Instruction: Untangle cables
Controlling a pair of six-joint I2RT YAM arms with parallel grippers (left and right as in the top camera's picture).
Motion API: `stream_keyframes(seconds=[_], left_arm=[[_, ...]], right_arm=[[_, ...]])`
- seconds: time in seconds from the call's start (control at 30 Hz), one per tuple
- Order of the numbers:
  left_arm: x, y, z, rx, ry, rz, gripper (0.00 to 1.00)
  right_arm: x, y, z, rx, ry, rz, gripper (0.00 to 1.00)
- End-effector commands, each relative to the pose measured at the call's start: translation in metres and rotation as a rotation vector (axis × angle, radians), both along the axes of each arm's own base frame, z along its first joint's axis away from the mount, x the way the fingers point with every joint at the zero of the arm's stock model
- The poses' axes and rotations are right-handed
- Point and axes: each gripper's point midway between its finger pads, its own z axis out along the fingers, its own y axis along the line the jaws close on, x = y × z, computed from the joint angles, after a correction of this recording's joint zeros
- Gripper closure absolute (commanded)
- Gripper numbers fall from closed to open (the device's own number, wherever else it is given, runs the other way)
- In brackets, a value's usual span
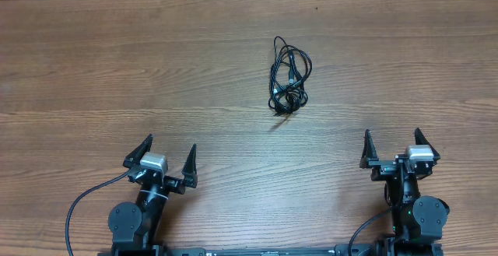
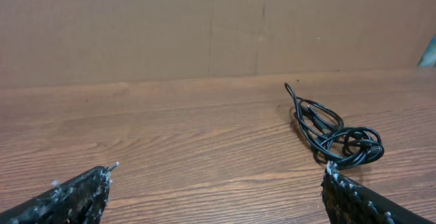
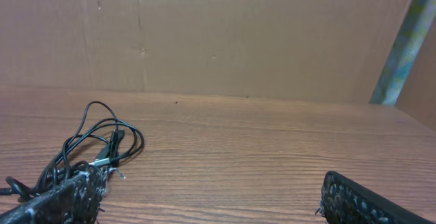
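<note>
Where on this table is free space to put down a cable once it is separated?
The table is bare wood left of the cables, ahead of the left gripper, and right of them, ahead of the right gripper. The strip between both grippers is free. Only at the cables is it crowded.

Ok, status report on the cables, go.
Left gripper open, empty. Right gripper open, empty. Cables one tangled bundle, untouched. Nothing in the way.
</note>
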Motion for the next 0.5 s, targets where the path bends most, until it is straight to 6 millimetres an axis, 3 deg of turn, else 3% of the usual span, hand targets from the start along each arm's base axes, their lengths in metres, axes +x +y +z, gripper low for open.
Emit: stream_keyframes(seconds=[0.0,0.47], left_arm=[[0.0004,0.0017,-0.0009,0.022,-0.007,0.008,0.00],[0.0004,0.0017,-0.0009,0.022,-0.007,0.008,0.00]], right_arm=[[0.0004,-0.0015,-0.0037,-0.001,0.005,-0.010,0.00],[0.0004,-0.0015,-0.0037,-0.001,0.005,-0.010,0.00]])
